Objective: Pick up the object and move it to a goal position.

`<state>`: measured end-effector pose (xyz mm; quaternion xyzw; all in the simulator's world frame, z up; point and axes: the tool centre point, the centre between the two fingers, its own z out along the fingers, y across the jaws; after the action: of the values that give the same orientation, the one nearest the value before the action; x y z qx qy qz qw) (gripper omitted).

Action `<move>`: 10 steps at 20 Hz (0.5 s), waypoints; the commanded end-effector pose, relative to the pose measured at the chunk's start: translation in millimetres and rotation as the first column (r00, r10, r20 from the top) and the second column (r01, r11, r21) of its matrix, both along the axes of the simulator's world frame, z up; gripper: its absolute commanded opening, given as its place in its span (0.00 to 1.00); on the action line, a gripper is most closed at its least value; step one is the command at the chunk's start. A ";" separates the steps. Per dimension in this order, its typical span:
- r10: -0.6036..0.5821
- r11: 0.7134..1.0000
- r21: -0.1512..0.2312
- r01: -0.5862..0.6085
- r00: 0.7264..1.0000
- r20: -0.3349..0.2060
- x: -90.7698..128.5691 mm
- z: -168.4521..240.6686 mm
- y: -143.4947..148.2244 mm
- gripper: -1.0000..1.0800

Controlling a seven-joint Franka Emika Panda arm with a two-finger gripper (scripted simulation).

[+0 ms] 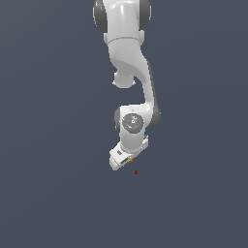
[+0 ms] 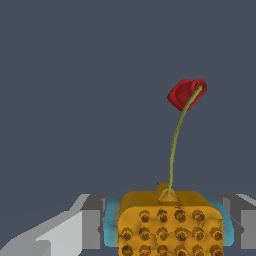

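Orange-yellow speckled block sits clamped between my grey fingers, lifted, with the small dark-red shape on its thin green stem close ahead.

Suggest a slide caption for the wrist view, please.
Hand clamps the orange studded block between its fingers; a thin green stem rises to a red blob.

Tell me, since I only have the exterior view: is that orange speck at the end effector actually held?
Observer: It looks held. In the wrist view the orange block sits between the end effector fingers, which meet its teal sides.
Operator: Anything attached to it?
Observer: A thin green stem rises from its top.
Operator: Ending where?
Observer: At a red shape. That is part of the held object, not a goal dot.
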<state>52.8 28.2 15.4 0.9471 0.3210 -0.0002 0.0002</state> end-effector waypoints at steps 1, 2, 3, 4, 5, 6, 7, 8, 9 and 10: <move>0.001 1.000 0.000 -0.001 1.000 0.000 0.1 -0.1 0.5 0.00; 0.001 1.000 0.000 -0.001 1.000 0.000 0.1 -0.1 0.5 0.00; 0.001 1.000 0.000 -0.001 1.000 0.000 0.1 -0.1 0.5 0.00; 0.000 1.000 0.000 0.000 1.000 0.000 0.0 0.0 0.2 0.00; 0.000 1.000 0.000 0.000 1.000 0.000 0.1 0.3 0.7 0.00; 0.000 1.000 0.000 0.000 1.000 0.000 0.2 1.3 2.1 0.00; 0.000 1.000 0.000 0.000 1.000 0.000 0.5 2.9 4.6 0.00; 0.000 1.000 0.000 0.000 1.000 0.000 0.8 5.3 8.0 0.00; 0.000 1.000 0.000 0.000 1.000 0.000 1.3 8.2 12.4 0.00; 0.000 1.000 0.000 0.000 1.000 0.000 1.8 11.9 17.7 0.00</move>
<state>53.3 38.1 21.8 0.9474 0.3201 -0.0013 0.0000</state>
